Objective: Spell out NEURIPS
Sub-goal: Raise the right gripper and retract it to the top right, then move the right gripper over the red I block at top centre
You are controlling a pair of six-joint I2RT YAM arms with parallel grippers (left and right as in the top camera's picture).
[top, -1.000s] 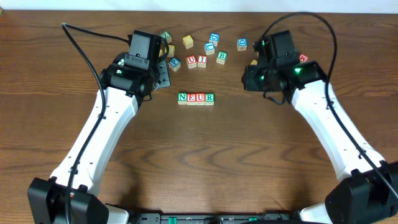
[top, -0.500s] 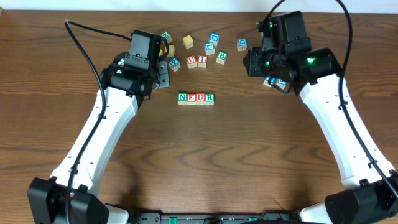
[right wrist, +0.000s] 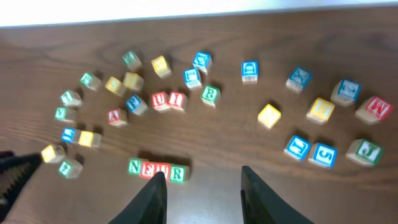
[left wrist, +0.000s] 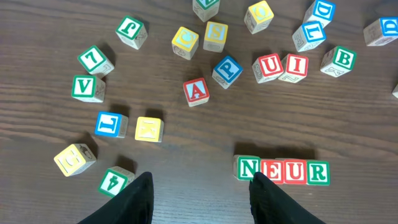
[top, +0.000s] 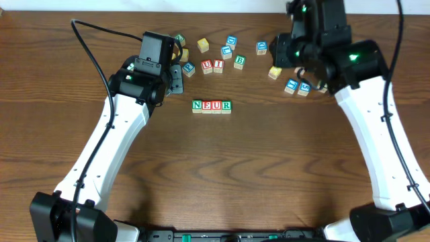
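Four cubes stand in a row reading N E U R (top: 211,105) mid-table, also seen as the row (left wrist: 283,170) in the left wrist view and the row (right wrist: 158,169) in the right wrist view. Behind it a red I cube (top: 218,65) sits beside a red U cube (top: 207,65). A blue P cube (left wrist: 227,70) lies just left of them. A plain yellow cube (top: 275,72) lies to the right. My left gripper (left wrist: 202,190) hovers open left of the row, holding nothing. My right gripper (right wrist: 202,186) is open and empty, high above the table.
Several other letter cubes lie scattered along the back: a red A cube (left wrist: 196,91), a green B cube (top: 239,61), a green V cube (left wrist: 87,87), and blue cubes (right wrist: 297,147) plus a red N cube (right wrist: 378,107) at the right. The table's far edge (right wrist: 199,15) is close behind.
My right arm has swung back and up toward the far edge, uncovering the yellow and blue cubes at the right. The left arm and the row have not moved.
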